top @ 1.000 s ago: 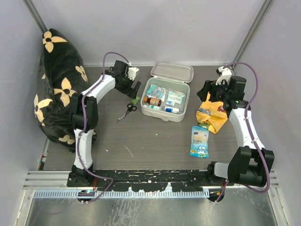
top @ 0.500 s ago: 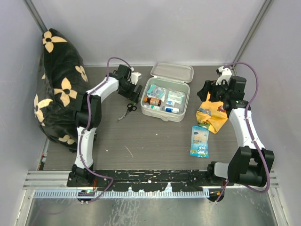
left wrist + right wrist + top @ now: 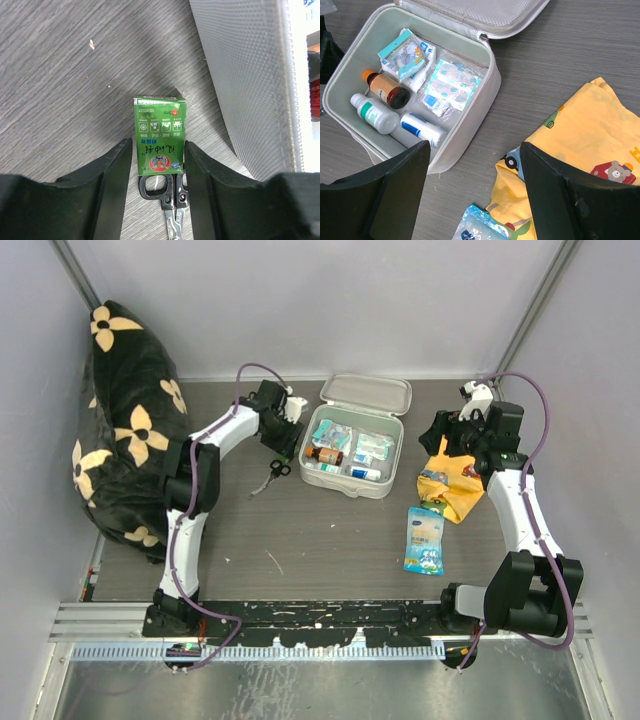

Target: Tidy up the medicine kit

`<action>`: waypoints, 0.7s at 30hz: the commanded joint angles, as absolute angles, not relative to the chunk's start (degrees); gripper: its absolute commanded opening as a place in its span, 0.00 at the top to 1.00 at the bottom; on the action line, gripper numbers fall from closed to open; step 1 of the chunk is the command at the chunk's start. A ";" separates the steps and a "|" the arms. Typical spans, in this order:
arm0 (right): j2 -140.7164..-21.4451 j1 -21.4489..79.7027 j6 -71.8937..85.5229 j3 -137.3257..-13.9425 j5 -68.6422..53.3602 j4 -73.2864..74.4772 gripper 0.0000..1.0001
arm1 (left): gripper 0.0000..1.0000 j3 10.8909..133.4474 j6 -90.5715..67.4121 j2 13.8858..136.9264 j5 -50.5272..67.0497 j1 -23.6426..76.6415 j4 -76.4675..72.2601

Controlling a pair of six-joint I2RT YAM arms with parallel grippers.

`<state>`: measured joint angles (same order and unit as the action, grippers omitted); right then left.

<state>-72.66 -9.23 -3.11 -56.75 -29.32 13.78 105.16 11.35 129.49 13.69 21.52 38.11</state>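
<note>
The medicine kit [image 3: 352, 487] lies open at the table's back, lid [image 3: 366, 394] folded away, holding bottles, a bandage roll and packets; the right wrist view shows its wall [image 3: 465, 125]. Left of it a small green box [image 3: 159, 132] lies on the table against the handles of black scissors [image 3: 165, 200]. My left gripper [image 3: 158, 155] has its fingers closed in against both sides of that box; from above it sits at the kit's left end [image 3: 286, 443]. Over the gap between kit and yellow cloth hangs my right gripper [image 3: 474, 146], open and holding nothing, also seen from above [image 3: 441, 443].
A yellow printed cloth [image 3: 462, 485] lies right of the kit, with a blue packet [image 3: 425, 540] in front of it. The scissors [image 3: 270, 475] point toward the near left. A black flowered cushion [image 3: 125, 430] fills the left side. Grey walls close in the back and sides.
My left gripper has moved right and down beside the kit, and its fingers have closed in from wide open onto the green box. The right arm has not moved.
</note>
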 commanded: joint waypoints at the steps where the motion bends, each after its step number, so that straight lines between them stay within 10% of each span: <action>1: -71.63 -9.51 -3.78 -57.87 -30.34 12.04 0.22 | 0.56 104.91 12.19 128.56 13.04 21.88 37.13; 21: -71.52 -9.53 -3.82 -57.98 -30.77 12.22 0.22 | 0.69 105.80 16.69 119.36 6.40 21.91 35.11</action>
